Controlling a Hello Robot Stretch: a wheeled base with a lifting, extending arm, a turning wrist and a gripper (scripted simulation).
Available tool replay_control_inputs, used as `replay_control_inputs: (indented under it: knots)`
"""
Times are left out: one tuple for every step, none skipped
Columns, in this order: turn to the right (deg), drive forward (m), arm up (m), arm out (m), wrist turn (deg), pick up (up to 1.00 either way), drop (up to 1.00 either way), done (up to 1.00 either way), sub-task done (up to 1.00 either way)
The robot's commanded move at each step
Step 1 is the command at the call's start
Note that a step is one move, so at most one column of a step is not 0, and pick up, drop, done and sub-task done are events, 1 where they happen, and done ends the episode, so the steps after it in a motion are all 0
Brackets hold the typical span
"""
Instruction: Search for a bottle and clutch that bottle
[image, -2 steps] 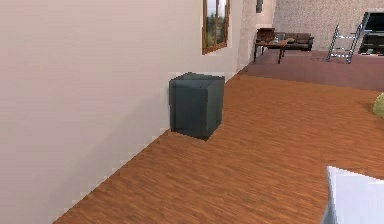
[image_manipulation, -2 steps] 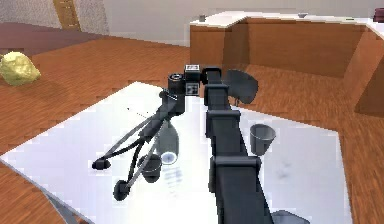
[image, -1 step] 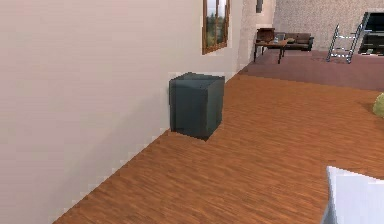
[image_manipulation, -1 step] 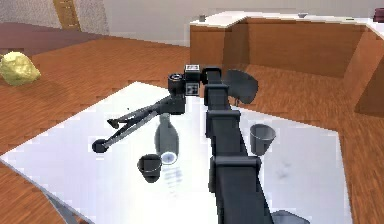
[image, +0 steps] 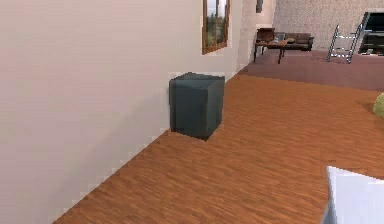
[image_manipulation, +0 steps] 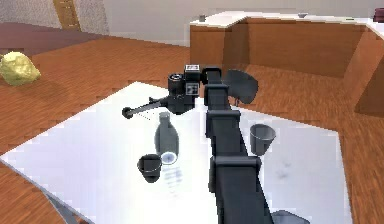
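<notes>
Arm side view: bottle (image_manipulation: 166, 135) upright on white table (image_manipulation: 80, 150), near the tool (image_manipulation: 140, 107)

A dark grey bin (image: 196, 104) stands on the wooden floor (image: 250, 160) against the pale wall (image: 80, 90). A framed window is farther along, and a dark table (image: 272, 42) stands far off.

- The worktop (image_manipulation: 80, 140) is white, smooth and faintly glossy.
- The bottle (image_manipulation: 167, 135) near its middle is smooth grey, with a dull sheen.
- The arm (image_manipulation: 225, 150) is dark and matt.
- The floor (image: 260, 140) is reddish wood planking, softly shiny.
- The wall (image: 80, 80) is plain, matt and cream.
- The box (image: 196, 103) against it is smooth dark grey.
</notes>
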Motion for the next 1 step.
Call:
replay_control_inputs:
  knots:
    - [0.0,0.00,0.00,0.00,18.0,0.00,0.00,0.00,0.00]
